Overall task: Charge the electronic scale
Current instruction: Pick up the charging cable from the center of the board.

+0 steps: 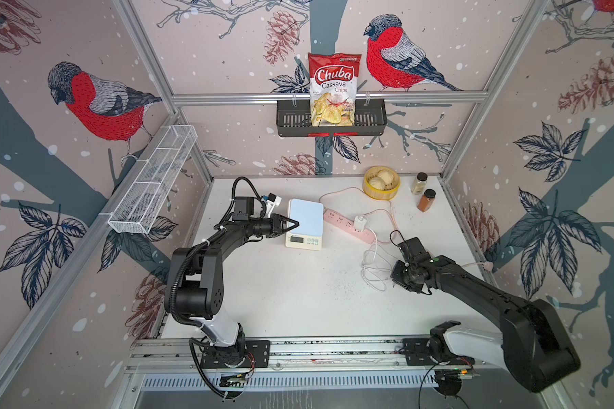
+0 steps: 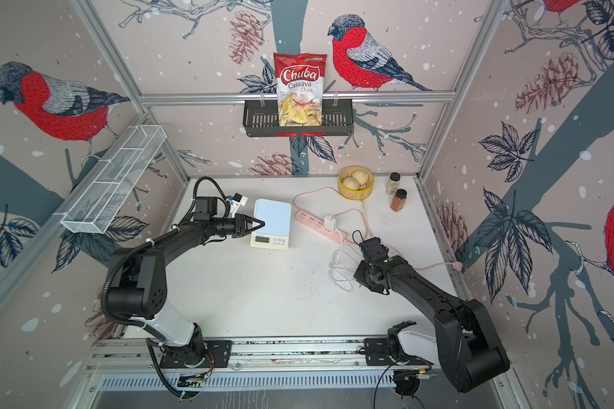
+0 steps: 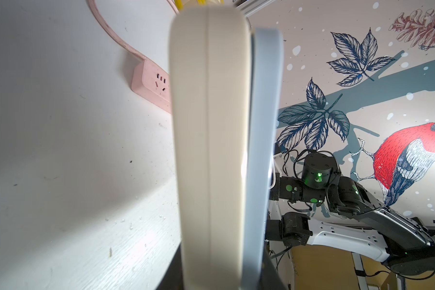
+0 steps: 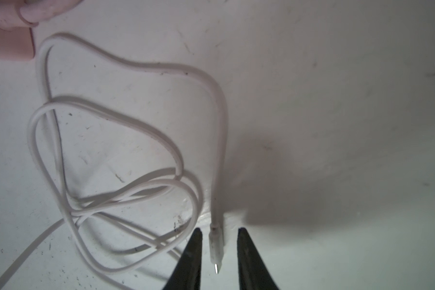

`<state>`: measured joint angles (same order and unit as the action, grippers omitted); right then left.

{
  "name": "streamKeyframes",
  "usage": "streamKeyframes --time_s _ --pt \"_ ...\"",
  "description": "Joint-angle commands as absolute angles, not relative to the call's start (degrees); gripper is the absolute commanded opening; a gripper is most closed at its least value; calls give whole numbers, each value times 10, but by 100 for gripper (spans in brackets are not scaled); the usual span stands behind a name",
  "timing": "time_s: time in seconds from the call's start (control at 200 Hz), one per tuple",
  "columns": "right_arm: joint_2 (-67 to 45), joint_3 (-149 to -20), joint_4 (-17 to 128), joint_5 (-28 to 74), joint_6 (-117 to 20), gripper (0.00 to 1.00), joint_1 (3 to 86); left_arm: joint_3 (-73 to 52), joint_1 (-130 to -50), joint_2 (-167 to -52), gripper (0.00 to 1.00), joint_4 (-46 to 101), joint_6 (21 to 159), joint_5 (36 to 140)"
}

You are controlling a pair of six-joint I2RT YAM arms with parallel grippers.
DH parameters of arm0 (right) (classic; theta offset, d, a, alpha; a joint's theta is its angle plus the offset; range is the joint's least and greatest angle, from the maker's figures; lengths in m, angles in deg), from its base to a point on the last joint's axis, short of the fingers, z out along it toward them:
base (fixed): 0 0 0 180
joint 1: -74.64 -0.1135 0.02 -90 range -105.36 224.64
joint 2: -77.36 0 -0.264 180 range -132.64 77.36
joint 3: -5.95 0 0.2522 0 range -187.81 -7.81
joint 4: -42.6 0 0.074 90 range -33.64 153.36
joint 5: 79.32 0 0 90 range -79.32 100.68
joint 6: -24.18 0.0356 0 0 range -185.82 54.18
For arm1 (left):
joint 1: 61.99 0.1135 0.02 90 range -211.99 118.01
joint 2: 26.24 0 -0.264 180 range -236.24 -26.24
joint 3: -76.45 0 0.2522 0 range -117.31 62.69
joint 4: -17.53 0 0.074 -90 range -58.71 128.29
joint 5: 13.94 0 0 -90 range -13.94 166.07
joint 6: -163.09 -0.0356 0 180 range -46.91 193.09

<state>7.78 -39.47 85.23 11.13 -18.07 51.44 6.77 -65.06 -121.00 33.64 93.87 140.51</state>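
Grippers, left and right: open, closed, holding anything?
Left gripper: closed on the edge of the electronic scale.
Right gripper: open, straddling the white cable plug with a gap on each side, not gripping it.

This is a robot lab booth dressed up a bit like a kitchen. Metal bars (image 1: 227, 97) hold walls covered in red bird paper (image 1: 96, 102). A left robot arm (image 1: 192, 262) and a right robot arm (image 1: 475, 294) sit on a rail (image 1: 334, 348) by a white desk (image 1: 280, 290). A chips bag (image 1: 334, 85), a bun basket (image 1: 381, 193) and spice jars (image 1: 426, 200) stand at the back
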Motion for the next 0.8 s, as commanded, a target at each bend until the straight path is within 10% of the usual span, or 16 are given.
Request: streamKeyframes --time_s 0.0,0.375,0.796 --pt "68 -391 841 107 -192 26 515 69 -648 -1204 9 315 933 1428" --pt "25 -386 832 113 -201 0 517 66 -648 -1204 8 311 935 1445" --pt "281 -448 847 120 -142 0 517 70 -649 -1154 0 258 988 1476"
